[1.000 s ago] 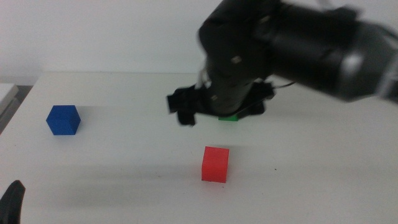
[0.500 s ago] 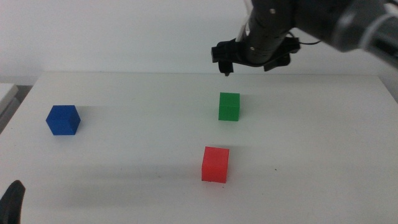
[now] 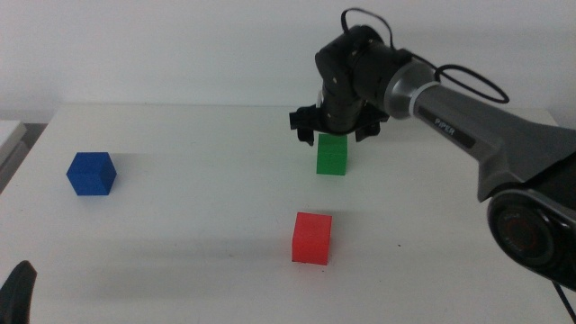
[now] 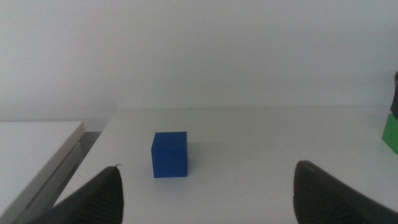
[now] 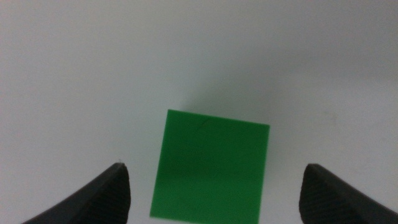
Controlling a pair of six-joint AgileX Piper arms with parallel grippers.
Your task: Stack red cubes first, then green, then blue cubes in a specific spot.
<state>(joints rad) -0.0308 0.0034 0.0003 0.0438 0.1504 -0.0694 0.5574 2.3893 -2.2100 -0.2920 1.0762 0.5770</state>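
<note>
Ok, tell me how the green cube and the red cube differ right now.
The green cube sits farther back on the table; the red cube is nearer the front. The right gripper hangs open directly over the green cube, while nothing is above the red cube. Both look the same size and rest flat, unstacked.

So the whole thing sits on a plain matte white rectangular tabletop (image 3: 180, 270) that fills most of the middle view from the lower edge up to roughly a third of the way down the frame, and behind it there's just a bare off-white wall (image 3: 162, 45) across the top. Over at the far left edge of that view, about mid-height, you can see a pale grey-white flat slab or ledge (image 3: 9, 135) sitting just beside the table with a dark gap between them. Same slab shows up in the lower left of the left wrist view too.
</note>
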